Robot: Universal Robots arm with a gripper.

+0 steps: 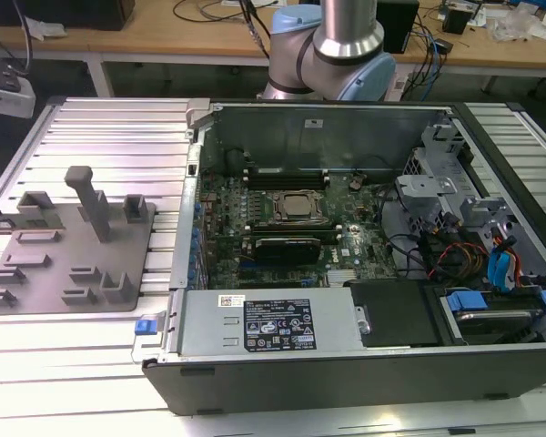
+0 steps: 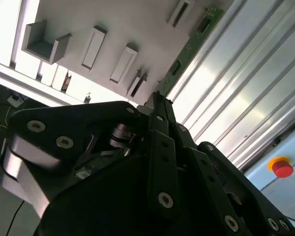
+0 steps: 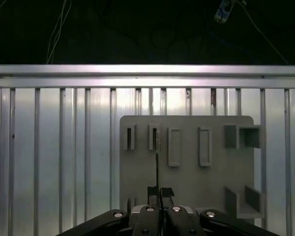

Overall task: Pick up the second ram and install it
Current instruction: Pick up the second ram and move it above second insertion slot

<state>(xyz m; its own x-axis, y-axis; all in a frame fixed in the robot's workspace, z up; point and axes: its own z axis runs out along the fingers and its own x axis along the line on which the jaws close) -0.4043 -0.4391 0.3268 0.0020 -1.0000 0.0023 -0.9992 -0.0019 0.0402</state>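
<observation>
One second ram, green and thin. Your gripper is clamped on one end of it, above the grey fixture plate. On the plate you can count four narrow slots in a row and two open-sided blocks. Whether the stick's free end touches a slot cannot be told. Bare ribbed bench surrounds the plate's edges. One open computer case stands to the exterior view's right of the plate.

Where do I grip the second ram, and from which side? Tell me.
Pinch the second ram across its two broad faces, coming in over a thin edge. It is a thin, flat board, edge-on in the first wrist view, so only the faces give the fingers flat contact. They are shut on it that way now.
</observation>
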